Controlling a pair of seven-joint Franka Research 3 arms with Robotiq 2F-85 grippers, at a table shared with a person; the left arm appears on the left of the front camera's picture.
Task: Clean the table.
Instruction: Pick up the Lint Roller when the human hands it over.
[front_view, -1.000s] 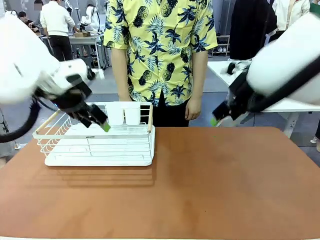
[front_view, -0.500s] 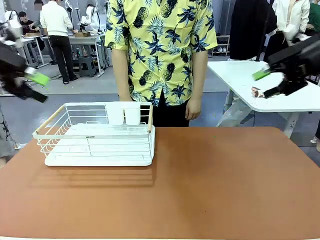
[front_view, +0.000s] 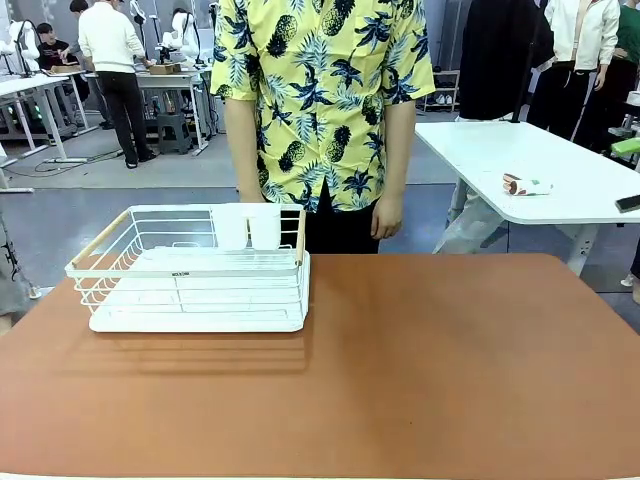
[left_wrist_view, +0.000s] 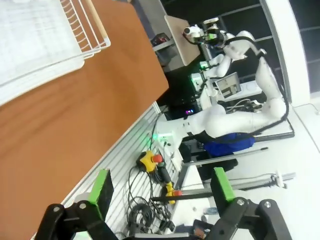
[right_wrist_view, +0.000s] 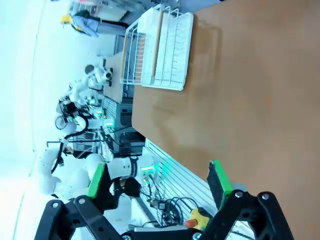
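Note:
The table (front_view: 420, 370) has a bare reddish-brown top, with a white dish rack (front_view: 195, 275) on its left part. In the left wrist view my left gripper (left_wrist_view: 162, 186) hangs open off the table's (left_wrist_view: 75, 115) near edge with nothing between its green pads. My right gripper (right_wrist_view: 157, 180) is open too and holds nothing. It hovers beyond the table's (right_wrist_view: 240, 90) near edge, high above the floor. One of its fingertips (front_view: 626, 145) pokes in at the front view's right edge.
Two white cups (front_view: 248, 226) stand at the back of the dish rack. A person in a yellow patterned shirt (front_view: 320, 100) stands at the far edge, hands down. A white side table (front_view: 540, 170) is at the back right. Cables and a yellow stop button (left_wrist_view: 150, 160) lie below the near edge.
Both arms have swung up and outward from above the table. The left one has left the front view to the left. The right one has gone to the right edge. Both stayed open.

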